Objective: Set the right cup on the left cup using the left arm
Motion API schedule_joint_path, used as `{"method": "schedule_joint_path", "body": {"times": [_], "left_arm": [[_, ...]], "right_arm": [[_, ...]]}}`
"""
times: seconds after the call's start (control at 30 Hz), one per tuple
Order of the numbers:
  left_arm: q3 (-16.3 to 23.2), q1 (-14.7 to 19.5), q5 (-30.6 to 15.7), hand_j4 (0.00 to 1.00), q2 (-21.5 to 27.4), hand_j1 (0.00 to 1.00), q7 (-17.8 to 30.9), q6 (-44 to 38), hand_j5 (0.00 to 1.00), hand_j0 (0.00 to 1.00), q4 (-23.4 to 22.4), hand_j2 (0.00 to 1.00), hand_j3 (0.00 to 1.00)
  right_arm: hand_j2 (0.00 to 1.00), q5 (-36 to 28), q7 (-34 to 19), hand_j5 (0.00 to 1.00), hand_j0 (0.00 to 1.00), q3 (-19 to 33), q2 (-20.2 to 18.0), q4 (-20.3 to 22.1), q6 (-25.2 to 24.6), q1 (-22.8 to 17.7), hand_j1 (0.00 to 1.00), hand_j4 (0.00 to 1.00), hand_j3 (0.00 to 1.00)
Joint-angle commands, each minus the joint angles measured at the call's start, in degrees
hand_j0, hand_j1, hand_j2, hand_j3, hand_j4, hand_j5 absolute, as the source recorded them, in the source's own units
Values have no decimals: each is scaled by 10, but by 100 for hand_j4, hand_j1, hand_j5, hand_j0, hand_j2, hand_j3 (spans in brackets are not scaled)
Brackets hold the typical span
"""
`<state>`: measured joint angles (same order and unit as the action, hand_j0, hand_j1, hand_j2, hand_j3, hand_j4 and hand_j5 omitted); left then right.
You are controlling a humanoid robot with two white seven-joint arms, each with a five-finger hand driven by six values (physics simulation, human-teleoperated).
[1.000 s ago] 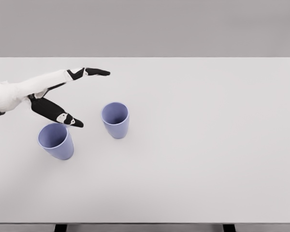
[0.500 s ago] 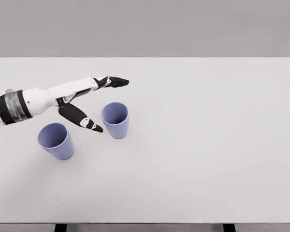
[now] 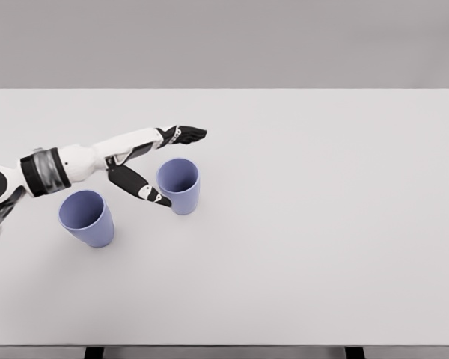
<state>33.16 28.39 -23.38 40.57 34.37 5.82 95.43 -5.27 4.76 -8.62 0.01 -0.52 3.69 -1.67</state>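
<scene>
Our left hand (image 3: 153, 161) spreads around the right cup (image 3: 179, 185), thumb at its left wall; left cup (image 3: 87, 218) stands apart, leftward.

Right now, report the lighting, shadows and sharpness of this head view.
Head view: even, diffuse light with no glare on the white table; both purple cups, the right cup and the left cup, cast only faint shadows; the left hand and the cup rims look slightly soft, like a compressed render; no lens distortion shows, and the table edges run straight.

Right cup (image 3: 179, 185) right of left cup (image 3: 87, 218), both on table (image 3: 322, 224).
</scene>
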Motion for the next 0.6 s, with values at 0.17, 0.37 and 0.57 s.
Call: {"method": "schedule_joint_path", "body": {"times": [0.17,0.37,0.57], "left_arm": [[7,1,7,100,-16,100,0,0,100,100,-28,100,100],[7,1,6,100,-22,100,0,0,100,100,-51,100,100],[11,0,5,100,-30,100,0,-2,100,100,-65,100,100]], "right_arm": [[100,0,0,100,100,0,0,0,0,0,100,100,100],[100,0,0,100,100,0,0,0,0,0,100,100,100],[100,0,0,100,100,0,0,0,0,0,100,100,100]]}}
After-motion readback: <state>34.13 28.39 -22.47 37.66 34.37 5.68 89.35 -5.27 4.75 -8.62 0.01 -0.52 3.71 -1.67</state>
